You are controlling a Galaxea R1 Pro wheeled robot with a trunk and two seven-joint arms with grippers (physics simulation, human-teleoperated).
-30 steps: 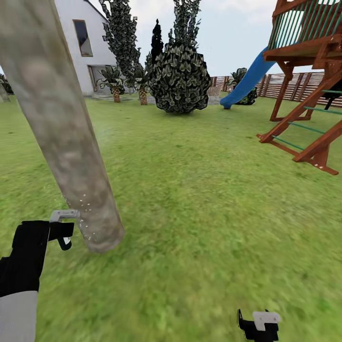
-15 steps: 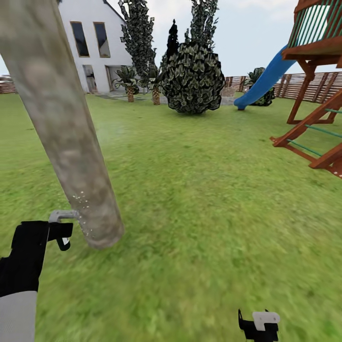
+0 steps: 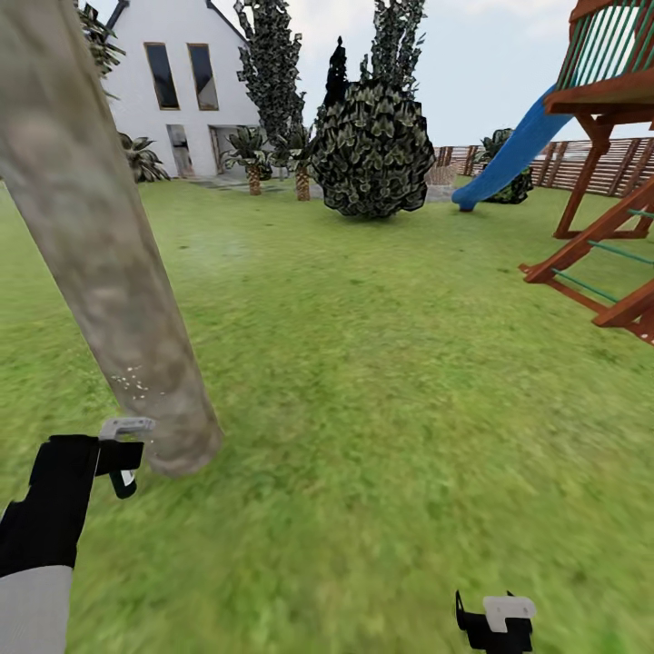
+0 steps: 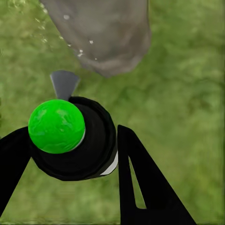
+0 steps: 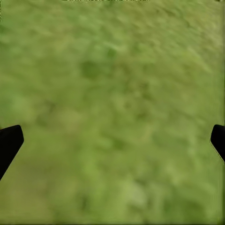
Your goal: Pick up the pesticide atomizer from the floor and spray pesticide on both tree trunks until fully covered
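The lawn (image 3: pixel 391 381) spreads wide. A tree trunk (image 3: pixel 109 272) leans close at the left, white pesticide specks (image 3: pixel 132 381) low on it. The left gripper (image 4: pixel 77 154) has its jaws closed round the atomizer (image 4: pixel 70 136), nozzle near the trunk's base. The right gripper (image 5: pixel 112 140) hangs wide open, empty. Spraying seems underway; next, probably aim the nozzle lower.
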